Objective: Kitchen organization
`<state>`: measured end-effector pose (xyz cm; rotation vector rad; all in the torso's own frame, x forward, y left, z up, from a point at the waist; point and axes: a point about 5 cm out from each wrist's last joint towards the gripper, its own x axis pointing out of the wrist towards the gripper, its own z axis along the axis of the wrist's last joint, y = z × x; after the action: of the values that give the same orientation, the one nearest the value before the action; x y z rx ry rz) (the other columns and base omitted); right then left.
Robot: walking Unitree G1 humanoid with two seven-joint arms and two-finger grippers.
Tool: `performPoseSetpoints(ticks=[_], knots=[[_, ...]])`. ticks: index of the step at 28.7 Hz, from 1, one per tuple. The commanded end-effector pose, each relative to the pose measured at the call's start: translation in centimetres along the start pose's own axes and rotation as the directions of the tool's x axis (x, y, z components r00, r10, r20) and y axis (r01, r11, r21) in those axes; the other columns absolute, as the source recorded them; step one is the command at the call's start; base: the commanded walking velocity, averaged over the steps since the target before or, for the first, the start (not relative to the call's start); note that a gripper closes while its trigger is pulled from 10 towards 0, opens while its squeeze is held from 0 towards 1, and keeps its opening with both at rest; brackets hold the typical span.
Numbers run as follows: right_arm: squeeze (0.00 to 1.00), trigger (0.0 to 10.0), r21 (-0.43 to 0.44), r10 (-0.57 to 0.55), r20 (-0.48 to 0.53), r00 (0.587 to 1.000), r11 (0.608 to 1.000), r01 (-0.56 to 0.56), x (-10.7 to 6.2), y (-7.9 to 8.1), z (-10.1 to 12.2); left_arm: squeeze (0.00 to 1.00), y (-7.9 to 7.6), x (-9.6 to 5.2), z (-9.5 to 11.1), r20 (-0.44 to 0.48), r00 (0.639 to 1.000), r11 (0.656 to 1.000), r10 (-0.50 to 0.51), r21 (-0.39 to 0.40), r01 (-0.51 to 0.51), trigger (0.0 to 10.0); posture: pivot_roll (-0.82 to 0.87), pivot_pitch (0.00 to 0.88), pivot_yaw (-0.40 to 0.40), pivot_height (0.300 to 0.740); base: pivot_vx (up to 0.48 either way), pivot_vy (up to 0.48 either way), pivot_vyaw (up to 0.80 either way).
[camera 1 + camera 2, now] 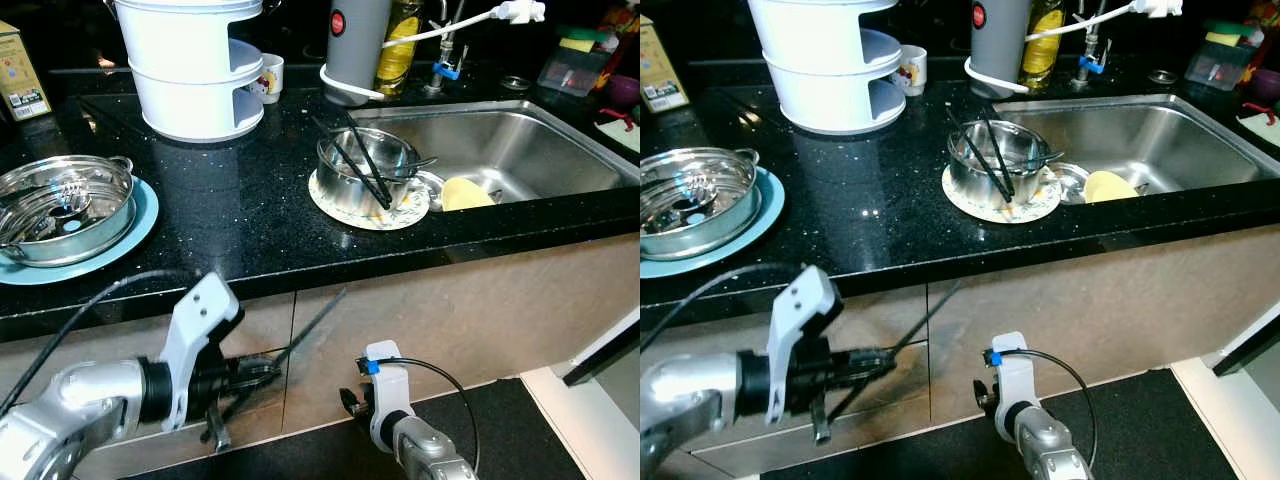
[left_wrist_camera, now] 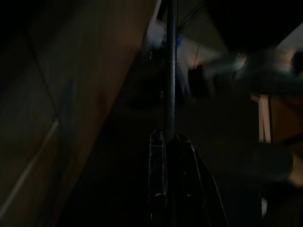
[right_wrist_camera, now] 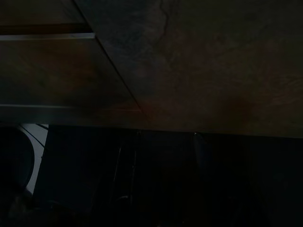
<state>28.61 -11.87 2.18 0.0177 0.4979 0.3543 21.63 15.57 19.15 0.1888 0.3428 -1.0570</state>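
My left gripper (image 1: 258, 373) is held low in front of the cabinet fronts, below the counter edge. It is shut on a thin dark chopstick (image 1: 318, 318) that slants up towards the counter; in the left wrist view the chopstick (image 2: 170, 75) runs straight out from between the fingers (image 2: 158, 156). On the black counter beside the sink, a steel bowl (image 1: 362, 165) sits on a patterned plate (image 1: 330, 205), with more dark chopsticks (image 1: 372, 170) leaning in it. My right arm (image 1: 392, 405) hangs idle near the floor.
A steel pot (image 1: 62, 208) rests on a blue plate (image 1: 140, 225) at the counter's left. Behind stand a white tiered steamer (image 1: 195, 70), a cup (image 1: 270, 75), a grey appliance (image 1: 355, 45) and a bottle (image 1: 400, 45). The sink (image 1: 560, 150) holds a yellow item (image 1: 465, 192).
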Motion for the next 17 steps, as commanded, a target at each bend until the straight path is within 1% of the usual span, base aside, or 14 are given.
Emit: performPoseSetpoints(ticks=[1, 2, 3, 5, 8, 9, 10, 11, 12, 13, 14, 15, 16, 17], knots=[[0.0, 10.0, 0.016, -0.006, -0.016, 1.0, 1.0, 0.006, -0.2, -0.3, -0.4, 0.0, -0.4, 0.1, -1.2, -0.086, 0.996, 1.0, 0.012, 0.0, -0.012, 0.0, -0.09, 0.213, -0.087, 0.74, 0.0, 0.0, 0.0], [0.0, 10.0, 0.018, -0.006, -0.006, 1.0, 1.0, 0.006, -0.3, -0.3, -0.2, 0.0, -0.2, 0.4, -1.8, -0.107, 0.993, 0.999, 0.053, 0.001, -0.053, 0.0, -0.09, 0.213, -0.087, 0.74, 0.0, 0.0, 0.0], [0.0, 10.0, 0.018, -0.006, -0.006, 1.0, 1.0, 0.006, -0.3, -0.3, -0.2, 0.0, -0.2, 0.4, -1.8, -0.107, 0.993, 0.999, 0.053, 0.001, -0.053, 0.0, -0.09, 0.213, -0.087, 0.74, 0.0, 0.0, 0.0], [0.0, 10.0, 0.028, 0.024, 0.019, 1.0, 0.999, -0.024, -0.6, -0.3, 0.7, 0.0, 0.1, 1.4, -3.2, -0.104, 0.985, 0.99, 0.139, 0.004, -0.139, 0.0, -0.08, 0.22, -0.093, 0.74, 0.0, 0.0, 0.0], [0.0, 10.0, 0.073, 0.069, 0.039, 0.997, 0.995, -0.072, -1.0, 0.0, 1.5, 0.0, 0.0, 1.9, -4.4, -0.119, 0.977, 0.984, 0.176, 0.034, -0.173, 0.0, -0.09, 0.222, -0.095, 0.74, 0.0, 0.0, 0.0], [0.0, 10.0, 0.073, 0.069, 0.039, 0.997, 0.995, -0.072, -1.0, 0.0, 1.5, 0.0, 0.0, 1.9, -4.4, -0.119, 0.977, 0.984, 0.176, 0.034, -0.173, 0.0, -0.09, 0.222, -0.095, 0.74, 0.0, 0.0, 0.0], [0.22, 10.0, 0.115, 0.112, 0.064, 0.992, 0.986, -0.118, -1.5, 0.4, 2.2, 0.0, 0.0, 2.1, -5.2, -0.122, 0.971, 0.978, 0.208, 0.039, -0.204, 0.0, -0.09, 0.222, -0.095, 0.74, 0.0, 0.0, 0.0], [0.22, 10.0, 0.13, 0.136, 0.075, 0.988, 0.981, -0.145, -1.7, 0.7, 2.6, 0.0, 0.0, 2.1, -5.5, -0.119, 0.967, 0.974, 0.226, 0.028, -0.224, 0.0, -0.09, 0.222, -0.095, 0.74, 0.0, 0.0, 0.0], [0.88, 10.0, 0.165, 0.179, 0.085, 0.98, 0.967, -0.191, -2.0, 1.0, 3.1, 0.0, 0.0, 2.1, -5.8, -0.108, 0.962, 0.968, 0.249, -0.003, -0.251, 0.0, -0.1, 0.226, -0.099, 0.74, 0.0, 0.0, 0.0], [0.88, 10.0, 0.165, 0.179, 0.085, 0.98, 0.967, -0.191, -2.0, 1.0, 3.1, 0.0, 0.0, 2.1, -5.8, -0.108, 0.962, 0.968, 0.249, -0.003, -0.251, 0.0, -0.1, 0.226, -0.099, 0.74, 0.0, 0.0, 0.0], [0.88, 10.0, 0.189, 0.21, 0.092, 0.973, 0.956, -0.224, -2.2, 1.3, 3.4, 0.0, 0.1, 2.1, -5.9, -0.101, 0.959, 0.963, 0.264, -0.023, -0.267, 0.0, -0.1, 0.226, -0.099, 0.74, 0.0, 0.0, 0.0], [1.0, 10.0, 0.235, 0.281, 0.104, 0.954, 0.925, -0.298, -2.6, 2.0, 4.1, 0.0, 0.3, 2.0, -6.2, -0.079, 0.952, 0.949, 0.296, -0.089, -0.303, 0.0, -0.1, 0.231, -0.1, 0.74, 0.0, 0.0, 0.0], [1.0, 10.0, 0.25, 0.305, 0.103, 0.947, 0.913, -0.322, -2.7, 2.2, 4.3, 0.0, 0.3, 1.9, -6.3, -0.077, 0.948, 0.943, 0.307, -0.109, -0.315, 0.0, -0.1, 0.231, -0.1, 0.74, 0.0, 0.0, 0.0], [1.0, 10.0, 0.25, 0.305, 0.103, 0.947, 0.913, -0.322, -2.7, 2.2, 4.3, 0.0, 0.3, 1.9, -6.3, -0.077, 0.948, 0.943, 0.307, -0.109, -0.315, 0.0, -0.1, 0.231, -0.1, 0.74, 0.0, 0.0, 0.0]])
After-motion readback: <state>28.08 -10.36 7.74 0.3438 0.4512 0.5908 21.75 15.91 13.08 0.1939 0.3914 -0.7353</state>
